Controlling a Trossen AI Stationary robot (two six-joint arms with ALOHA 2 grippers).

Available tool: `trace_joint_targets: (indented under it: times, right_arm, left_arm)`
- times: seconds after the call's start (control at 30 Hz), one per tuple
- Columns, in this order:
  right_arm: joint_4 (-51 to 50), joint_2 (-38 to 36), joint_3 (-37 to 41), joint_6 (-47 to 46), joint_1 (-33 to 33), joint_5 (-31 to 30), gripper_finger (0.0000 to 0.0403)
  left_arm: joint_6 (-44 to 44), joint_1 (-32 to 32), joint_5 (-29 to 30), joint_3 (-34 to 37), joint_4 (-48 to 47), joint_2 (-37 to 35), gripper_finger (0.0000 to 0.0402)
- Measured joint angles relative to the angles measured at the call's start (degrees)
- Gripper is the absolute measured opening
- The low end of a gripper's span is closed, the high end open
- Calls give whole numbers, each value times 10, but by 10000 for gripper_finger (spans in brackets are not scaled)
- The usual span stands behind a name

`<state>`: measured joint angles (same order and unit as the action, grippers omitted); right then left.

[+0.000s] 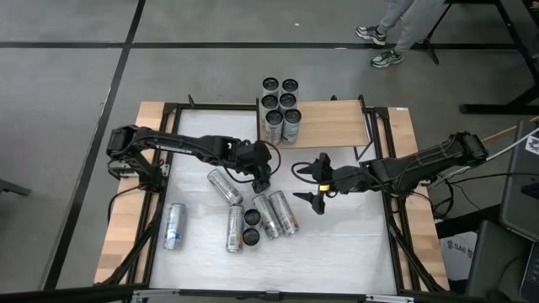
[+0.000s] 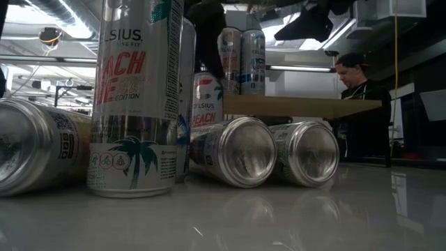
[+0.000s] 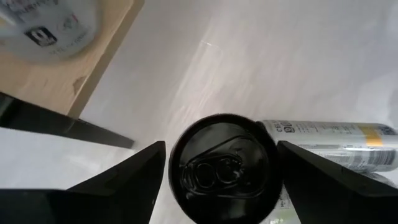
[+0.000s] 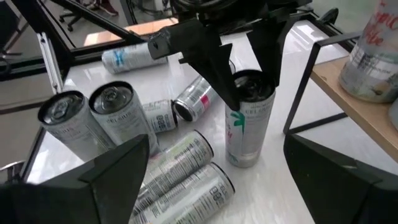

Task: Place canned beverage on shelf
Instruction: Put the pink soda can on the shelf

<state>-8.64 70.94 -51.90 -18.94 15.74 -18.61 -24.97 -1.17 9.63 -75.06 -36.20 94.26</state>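
With its fingers straddling the black top of an upright can [image 4: 247, 118], the left end effector [image 1: 262, 174] sits above the table [image 1: 354, 244], front of the shelf [image 1: 333, 123]; whether it's actually clamped, cannot tell. Right end effector [image 1: 317, 183] hovers nearby, fingers spread, empty. Six cans [image 1: 280, 103] stand on the shelf's left end; five lie on the table, two more stand among them.

Silver can [image 4: 249, 121] with black lid, pale wood-grain shelf [image 1: 333, 123], white table [image 1: 337, 244], dark hand [image 4: 239, 81]

Six cans [image 1: 280, 103] upright on shelf [image 1: 333, 124] — loose cans [image 1: 253, 215] on table [image 1: 337, 244] before it
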Motion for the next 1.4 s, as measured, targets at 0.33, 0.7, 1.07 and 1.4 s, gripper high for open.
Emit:
trace_joint_targets:
  times: [0.33,0.7,1.07,1.4]
  right_arm:
    - [51,2,0,0,0,-19,364]
    - [116,11,-56,44,0,-48,364]
    - [30,113,-214,104,-59,-40,364]
    - [-68,221,-300,105,-84,-32,364]
  left_arm:
    - [1,0,3,-1,-4,-65,295]
    - [38,5,6,-2,-61,-203,295]
    - [132,36,68,-2,-125,-348,296]
    - [150,89,94,48,-128,-462,295]
